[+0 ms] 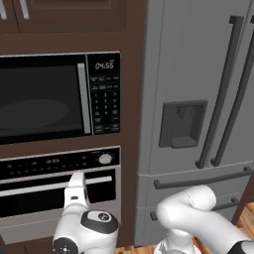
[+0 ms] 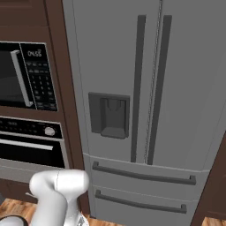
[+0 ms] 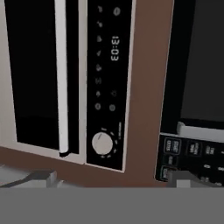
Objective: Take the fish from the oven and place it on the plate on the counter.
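The oven (image 1: 54,191) is built into the dark wood wall under the microwave, and its dark glass door is shut. Its silver bar handle (image 1: 49,186) and white knob (image 1: 105,158) show, and the oven (image 2: 26,148) also appears at the left of the right base view. My gripper (image 1: 77,174) is raised right in front of the door near the handle. The hand view is rolled sideways: the oven handle (image 3: 62,78) runs up the frame and the knob (image 3: 103,143) is close. My gripper (image 3: 111,178) is open and empty, fingertips (image 3: 39,177) wide apart. The fish, plate and counter are out of view.
A black microwave (image 1: 44,96) with keypad and clock sits directly above the oven. A tall grey fridge (image 1: 198,114) with bar handles and a dispenser stands to the right. Wooden floor (image 2: 13,209) shows below.
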Controlling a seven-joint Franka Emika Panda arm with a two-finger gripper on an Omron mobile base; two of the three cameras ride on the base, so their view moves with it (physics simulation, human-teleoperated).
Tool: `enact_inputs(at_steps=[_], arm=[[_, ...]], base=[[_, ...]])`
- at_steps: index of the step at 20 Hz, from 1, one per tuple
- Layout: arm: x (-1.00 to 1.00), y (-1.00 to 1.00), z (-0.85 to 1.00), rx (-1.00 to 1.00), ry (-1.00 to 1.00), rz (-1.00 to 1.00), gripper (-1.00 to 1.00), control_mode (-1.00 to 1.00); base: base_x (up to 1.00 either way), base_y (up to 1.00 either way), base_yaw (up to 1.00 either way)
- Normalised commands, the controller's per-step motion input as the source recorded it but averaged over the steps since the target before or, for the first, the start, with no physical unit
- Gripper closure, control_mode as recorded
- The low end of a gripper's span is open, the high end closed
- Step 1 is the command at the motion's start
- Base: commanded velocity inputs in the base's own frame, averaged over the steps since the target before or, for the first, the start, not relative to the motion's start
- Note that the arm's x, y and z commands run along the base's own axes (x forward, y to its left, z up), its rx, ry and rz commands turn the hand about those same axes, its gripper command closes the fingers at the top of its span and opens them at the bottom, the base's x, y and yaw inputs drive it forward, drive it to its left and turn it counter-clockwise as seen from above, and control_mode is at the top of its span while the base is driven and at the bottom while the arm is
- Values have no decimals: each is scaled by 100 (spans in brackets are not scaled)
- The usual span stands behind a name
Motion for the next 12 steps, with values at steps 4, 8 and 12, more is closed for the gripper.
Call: enact_inputs(at_steps=[4,8,12], arm=[[27,22,-58,-2,-6,0,-100,-100],[38,40,-46,0,-5,0,-100,-100],[54,54,-35,0,0,0,-100,-100]], base=[[0,0,0],[0,0,0],[0,0,0]])
